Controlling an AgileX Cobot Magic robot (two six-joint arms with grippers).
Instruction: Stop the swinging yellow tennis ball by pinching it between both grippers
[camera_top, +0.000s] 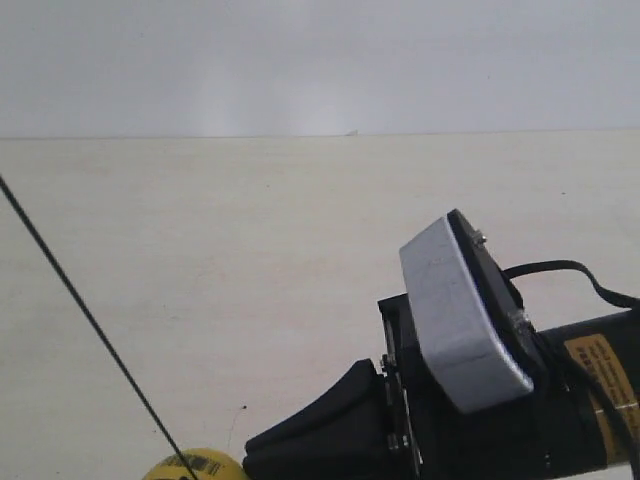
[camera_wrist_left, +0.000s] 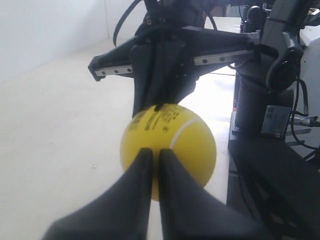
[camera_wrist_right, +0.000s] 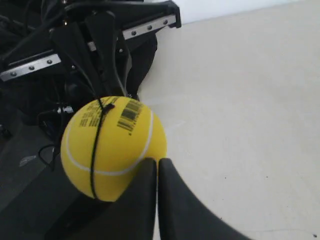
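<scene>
The yellow tennis ball (camera_wrist_left: 192, 145) hangs between my two grippers. My left gripper (camera_wrist_left: 152, 151) is shut, its black fingertips pressed against the ball's near side. Facing it, the right gripper (camera_wrist_left: 160, 100) touches the far side. In the right wrist view the ball (camera_wrist_right: 112, 145) shows its barcode, white seam and black band (camera_wrist_right: 94, 155); my right gripper (camera_wrist_right: 157, 161) is shut with its tips against the ball, and the left gripper (camera_wrist_right: 111, 92) stands behind it. The exterior view shows only the ball's top (camera_top: 197, 466), the taut dark string (camera_top: 90, 315) and a black gripper (camera_top: 262, 448) with a silver plate (camera_top: 458, 320).
A pale tabletop (camera_top: 250, 250) stretches to a white wall (camera_top: 320, 60). The arm bodies, rails and cables (camera_wrist_left: 280, 100) crowd behind each gripper. A dark base and loose cables (camera_wrist_right: 30, 135) lie beside the ball in the right wrist view.
</scene>
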